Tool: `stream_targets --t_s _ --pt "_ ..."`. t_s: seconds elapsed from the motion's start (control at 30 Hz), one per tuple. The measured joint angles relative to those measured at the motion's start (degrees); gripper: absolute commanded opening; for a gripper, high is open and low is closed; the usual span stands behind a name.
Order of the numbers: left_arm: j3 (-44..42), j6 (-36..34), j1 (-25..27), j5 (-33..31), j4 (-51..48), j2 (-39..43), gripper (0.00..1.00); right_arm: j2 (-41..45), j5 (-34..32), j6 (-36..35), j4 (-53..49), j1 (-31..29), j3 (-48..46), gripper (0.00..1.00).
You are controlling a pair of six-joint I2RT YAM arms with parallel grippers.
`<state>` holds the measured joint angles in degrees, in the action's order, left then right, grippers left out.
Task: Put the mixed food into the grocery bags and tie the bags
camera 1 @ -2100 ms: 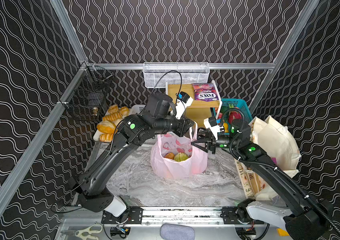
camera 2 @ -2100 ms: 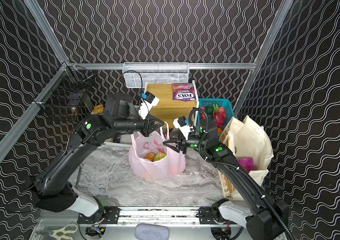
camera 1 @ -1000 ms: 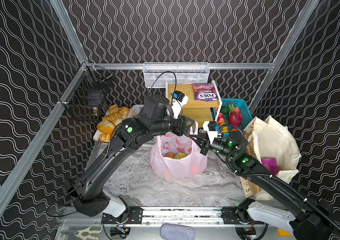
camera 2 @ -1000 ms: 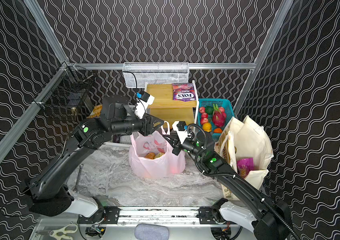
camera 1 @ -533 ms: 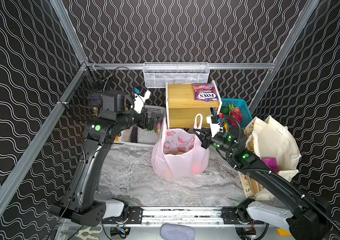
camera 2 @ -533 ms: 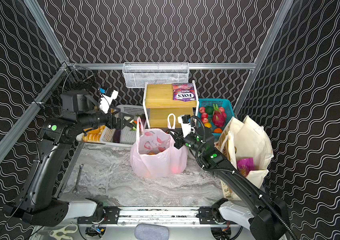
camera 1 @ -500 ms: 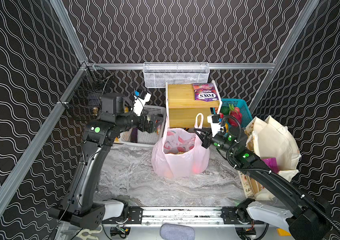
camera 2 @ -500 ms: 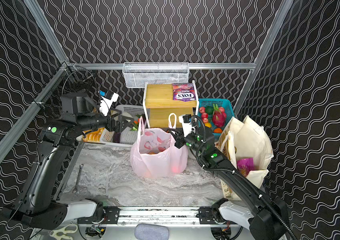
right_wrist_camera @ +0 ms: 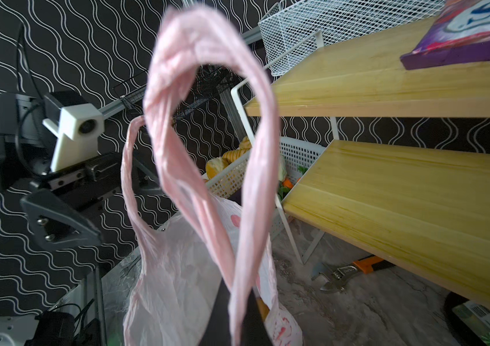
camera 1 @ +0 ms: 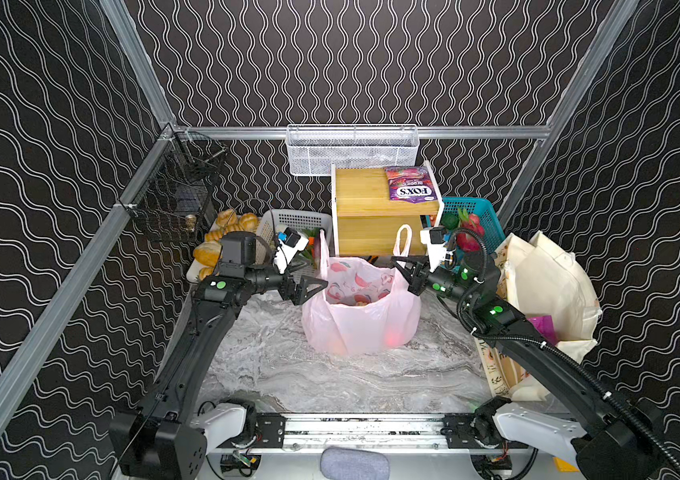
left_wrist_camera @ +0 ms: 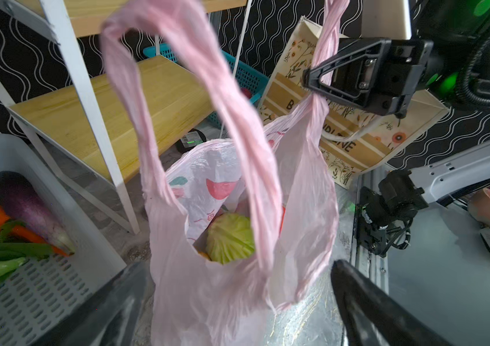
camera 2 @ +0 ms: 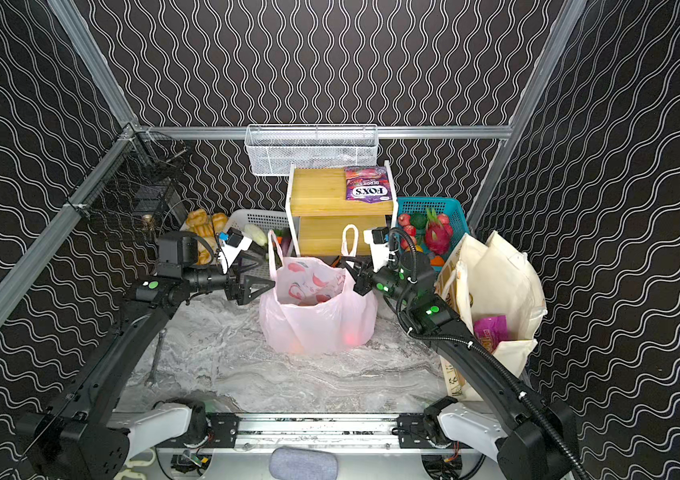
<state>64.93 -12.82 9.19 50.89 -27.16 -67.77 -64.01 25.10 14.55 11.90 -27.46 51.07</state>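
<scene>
The pink plastic bag (camera 1: 361, 328) is shown standing on the marble tabletop (camera 1: 288, 374), with a green cabbage (left_wrist_camera: 230, 238) seen inside. One loop handle (camera 1: 402, 239) is pinched between the closed fingers of the right gripper (camera 1: 402, 266). The left gripper (camera 2: 268, 271) is held just beside the bag's opposite handle, its fingers spread wide and empty. The canvas tote (camera 1: 550, 282) is propped right of the bag. The FOX'S packet (camera 1: 413, 189) is laid on the shelf (camera 1: 365, 195) behind the bag.
</scene>
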Motion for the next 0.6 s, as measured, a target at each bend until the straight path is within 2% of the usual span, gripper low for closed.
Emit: stream_targets --t_s 0.13,0.3,0.43,0.6 --pt "-1.99 -1.49 -1.46 0.35 4.79 -2.56 0.99 0.0 1.62 -0.02 0.04 0.09 0.07 0.0" --pt "-4.13 -1.73 -2.12 4.28 12.35 -5.9 0.99 0.17 3.96 -0.11 0.15 0.09 0.07 0.0" --pt "-2.32 -0.85 -2.34 8.79 16.81 -9.79 0.99 0.48 5.62 -0.26 0.37 0.09 -0.07 0.0" --pt "1.86 -2.25 -2.34 13.22 16.17 -14.97 0.91 0.55 6.51 -0.26 0.46 0.07 -0.26 0.0"
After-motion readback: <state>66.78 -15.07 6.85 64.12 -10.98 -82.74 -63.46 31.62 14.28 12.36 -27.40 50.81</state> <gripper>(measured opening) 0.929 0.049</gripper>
